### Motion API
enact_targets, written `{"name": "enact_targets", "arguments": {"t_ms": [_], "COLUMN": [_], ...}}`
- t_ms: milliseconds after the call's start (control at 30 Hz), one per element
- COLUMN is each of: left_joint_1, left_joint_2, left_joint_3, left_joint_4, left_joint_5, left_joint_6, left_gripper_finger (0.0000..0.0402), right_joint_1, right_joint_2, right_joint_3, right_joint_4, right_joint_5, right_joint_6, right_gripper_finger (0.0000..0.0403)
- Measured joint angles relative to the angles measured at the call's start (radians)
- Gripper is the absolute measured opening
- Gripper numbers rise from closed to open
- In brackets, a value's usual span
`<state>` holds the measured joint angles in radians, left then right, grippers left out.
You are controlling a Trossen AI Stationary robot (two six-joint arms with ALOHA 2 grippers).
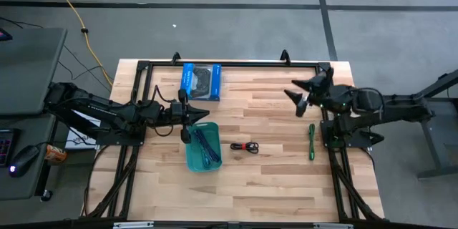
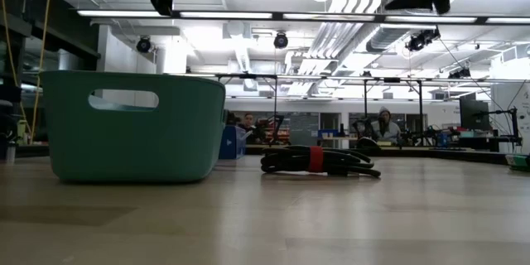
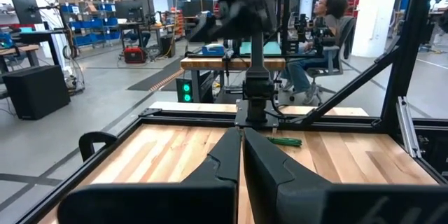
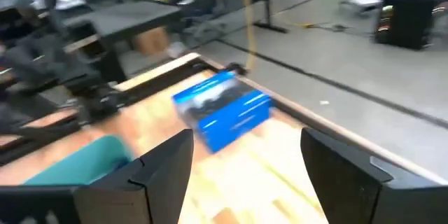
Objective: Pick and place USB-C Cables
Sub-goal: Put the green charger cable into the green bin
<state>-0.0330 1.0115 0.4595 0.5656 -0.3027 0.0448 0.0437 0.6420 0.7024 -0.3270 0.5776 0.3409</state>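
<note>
A wooden table seen from above, with a teal plastic bin (image 1: 202, 145) as the landmark near its middle. A blue-teal cable (image 1: 205, 145) already lies inside the bin; whether a purple one lies there too cannot be told. Just beside the bin, on the side toward the right arm, rests a black cable with a red tie (image 1: 245, 147), lying flat on the wood. Farther the same way, well apart from the bin, a green cable (image 1: 312, 142) lies stretched out near the right arm's base. A blue box (image 1: 201, 81) sits beyond the bin, near the far table edge.

The left gripper (image 1: 187, 117) hovers high above the table, its fingers pressed nearly together with nothing between them. The right gripper (image 1: 302, 94) hangs raised, well apart from the bin, fingers spread wide and empty.

Likely risks: the thin black bundle may slip from a shallow pinch, or an arm reaching for it may nudge the bin and shift it.
</note>
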Motion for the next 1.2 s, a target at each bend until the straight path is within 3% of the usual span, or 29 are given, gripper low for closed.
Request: {"name": "enact_targets", "arguments": {"t_ms": [267, 367, 567, 800, 1200], "left_joint_1": [0.000, 0.000, 0.000, 0.000, 0.000], "left_joint_2": [0.000, 0.000, 0.000, 0.000, 0.000], "left_joint_3": [0.000, 0.000, 0.000, 0.000, 0.000], "left_joint_4": [0.000, 0.000, 0.000, 0.000, 0.000], "left_joint_5": [0.000, 0.000, 0.000, 0.000, 0.000], "left_joint_6": [-0.007, -0.008, -0.008, -0.008, -0.008], "left_gripper_finger": [0.0000, 0.0000, 0.0000, 0.0000, 0.0000], "right_joint_1": [0.000, 0.000, 0.020, 0.079, 0.190], "right_joint_2": [0.100, 0.124, 0.228, 0.393, 0.683], "right_joint_3": [0.197, 0.212, 0.213, 0.213, 0.211], "right_joint_4": [-0.205, -0.321, -0.674, -0.980, -1.026], "right_joint_5": [-0.008, -0.049, -0.251, -0.279, -0.377], "right_joint_6": [0.041, 0.180, 0.485, 0.782, 0.874], "right_gripper_finger": [0.0256, 0.0256, 0.0256, 0.0256, 0.0256]}}
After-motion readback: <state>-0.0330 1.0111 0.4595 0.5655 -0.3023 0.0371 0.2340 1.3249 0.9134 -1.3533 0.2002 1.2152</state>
